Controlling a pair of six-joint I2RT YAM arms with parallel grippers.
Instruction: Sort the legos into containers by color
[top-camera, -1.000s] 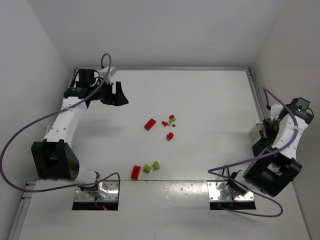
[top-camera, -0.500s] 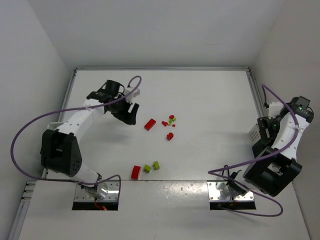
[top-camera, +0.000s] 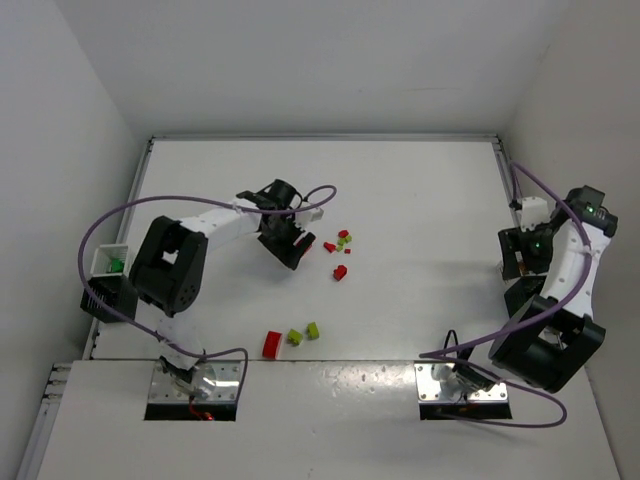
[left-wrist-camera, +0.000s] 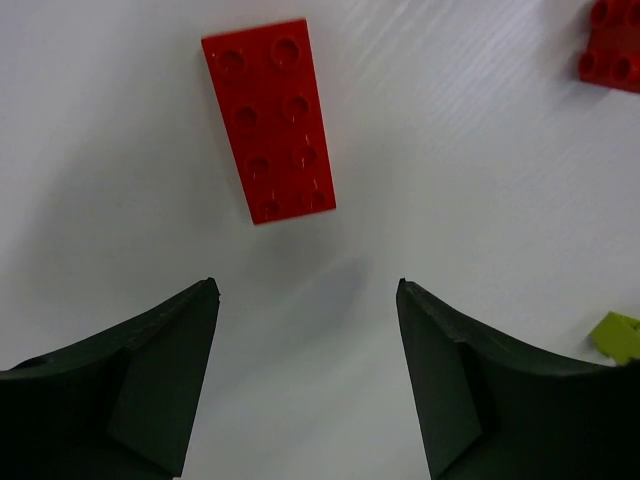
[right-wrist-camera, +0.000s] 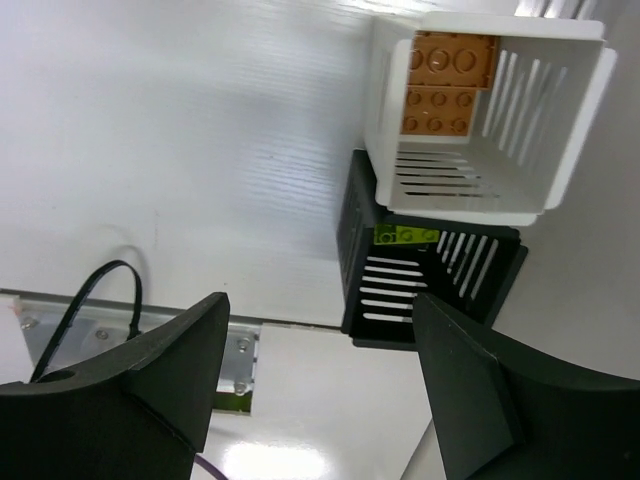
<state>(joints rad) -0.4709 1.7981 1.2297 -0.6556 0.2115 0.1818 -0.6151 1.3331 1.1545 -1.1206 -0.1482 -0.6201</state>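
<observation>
My left gripper (top-camera: 289, 244) hovers open over the middle of the table. In its wrist view the left gripper (left-wrist-camera: 305, 290) is empty, with a flat red lego (left-wrist-camera: 268, 120) just beyond its tips. More legos lie nearby: small red ones (top-camera: 340, 272), a lime cluster (top-camera: 343, 240), and a red (top-camera: 272, 344) and two lime (top-camera: 303, 333) near the front. My right gripper (right-wrist-camera: 320, 300) is open and empty at the right edge. It faces a white container (right-wrist-camera: 490, 190) holding an orange brick (right-wrist-camera: 445, 85), beside a black bin (right-wrist-camera: 365, 270) with a lime lego (right-wrist-camera: 405, 235).
At the left edge a white container (top-camera: 100, 258) holds a green brick (top-camera: 115, 265), with a black bin (top-camera: 105, 298) in front of it. Two grey metal plates (top-camera: 195, 380) (top-camera: 460, 385) with wiring sit at the near edge. White walls close in the table.
The left arm has swung from the far left corner to the centre, above the flat red lego, uncovering the left bins. The right gripper has drawn back slightly from its bins.
</observation>
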